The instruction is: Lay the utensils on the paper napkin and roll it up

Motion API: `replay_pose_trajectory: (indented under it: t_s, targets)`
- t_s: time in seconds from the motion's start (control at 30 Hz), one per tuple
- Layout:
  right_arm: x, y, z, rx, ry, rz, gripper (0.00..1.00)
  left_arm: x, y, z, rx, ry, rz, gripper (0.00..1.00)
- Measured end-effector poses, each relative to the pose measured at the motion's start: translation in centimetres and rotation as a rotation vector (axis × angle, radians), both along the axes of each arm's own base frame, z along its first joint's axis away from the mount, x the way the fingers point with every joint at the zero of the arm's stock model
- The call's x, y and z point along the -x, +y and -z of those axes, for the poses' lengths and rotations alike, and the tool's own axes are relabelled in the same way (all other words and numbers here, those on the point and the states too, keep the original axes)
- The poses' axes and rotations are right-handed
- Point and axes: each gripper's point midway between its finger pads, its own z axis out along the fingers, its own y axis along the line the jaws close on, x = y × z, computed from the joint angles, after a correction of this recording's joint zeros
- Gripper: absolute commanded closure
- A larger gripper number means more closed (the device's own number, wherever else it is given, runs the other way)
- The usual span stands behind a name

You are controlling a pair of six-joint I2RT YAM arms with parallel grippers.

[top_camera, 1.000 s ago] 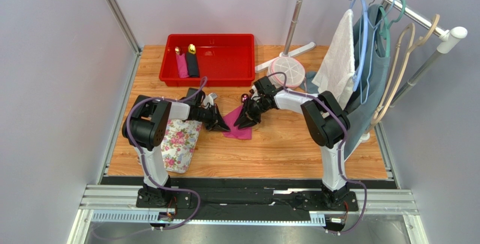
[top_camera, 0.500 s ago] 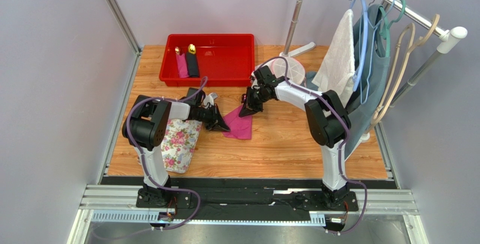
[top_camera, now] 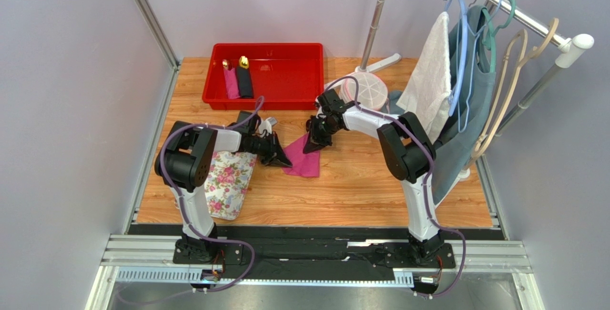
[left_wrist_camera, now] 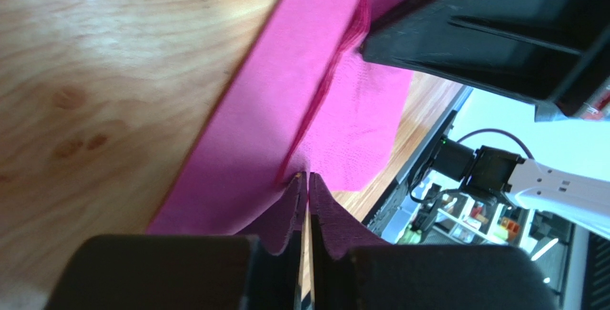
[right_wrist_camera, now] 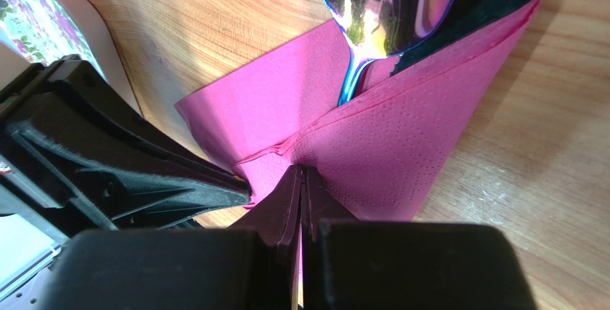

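Observation:
The magenta paper napkin (top_camera: 304,163) lies partly folded on the wooden table between my two grippers. My left gripper (top_camera: 283,159) is shut and pinches the napkin's left fold (left_wrist_camera: 272,131); its fingertips (left_wrist_camera: 308,178) meet on the paper. My right gripper (top_camera: 313,145) is shut and pinches the napkin's far part (right_wrist_camera: 372,145). A utensil's shiny purple-tinted spoon head (right_wrist_camera: 386,2) sticks out from under the napkin fold in the right wrist view; its handle is hidden in the paper. Other utensils are hidden.
A red tray (top_camera: 286,95) at the back holds a pink roll (top_camera: 230,81) and a black roll (top_camera: 245,77) with gold cutlery. A floral cloth (top_camera: 229,181) lies at the left. A white round base (top_camera: 365,90) and a clothes rack (top_camera: 465,74) stand at the right.
My right wrist has swung back and to the left while its fingertips stay at the napkin's far edge. My left arm has not moved.

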Motion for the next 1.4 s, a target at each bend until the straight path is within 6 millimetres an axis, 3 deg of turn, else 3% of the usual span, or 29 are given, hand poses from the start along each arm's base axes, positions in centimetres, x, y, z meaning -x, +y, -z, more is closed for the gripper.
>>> replay_pose_trajectory:
  t_s: [0.1, 0.23, 0.3, 0.4, 0.53, 0.8, 1.03, 1.13, 1.33, 1.4]
  targets:
    - [0.1, 0.0, 0.1, -0.016, -0.005, 0.001, 1.00, -0.1, 0.0, -1.0, 0.008, -0.053, 0.024, 0.78]
    - [0.2, 0.0, 0.1, -0.040, -0.014, 0.017, 1.00, -0.4, -0.6, -4.4, 0.059, -0.166, 0.068, 0.75]
    - [0.3, 0.0, 0.1, -0.050, -0.011, 0.023, 1.00, -0.4, -1.4, -6.2, 0.087, -0.221, 0.100, 0.76]
    - [0.5, 0.1, 0.1, -0.064, -0.001, 0.036, 1.00, 0.3, -3.2, -7.2, 0.118, -0.265, 0.155, 0.78]
    - [0.8, 0.0, 0.1, -0.076, 0.016, 0.050, 1.00, 1.1, -4.7, -6.2, 0.131, -0.238, 0.189, 0.82]
    - [1.4, -0.2, 0.1, -0.092, 0.052, 0.068, 1.00, 1.3, -4.2, 0.0, 0.051, -0.076, 0.141, 0.98]
    - [1.9, -0.5, 0.0, -0.091, 0.063, 0.059, 0.78, 1.4, -4.3, 0.3, 0.067, -0.021, 0.152, 1.00]
    - [2.1, -0.7, -0.9, -0.087, 0.047, 0.039, 0.80, 1.4, -4.3, 0.3, 0.065, -0.013, 0.154, 1.00]
    - [2.7, -1.1, -4.1, -0.094, -0.026, -0.013, 0.92, 1.3, -4.3, 0.3, 0.058, -0.008, 0.156, 1.00]
    - [2.8, -1.1, -4.2, -0.091, -0.033, -0.023, 0.93, 1.3, -4.3, 0.3, 0.055, -0.007, 0.157, 1.00]
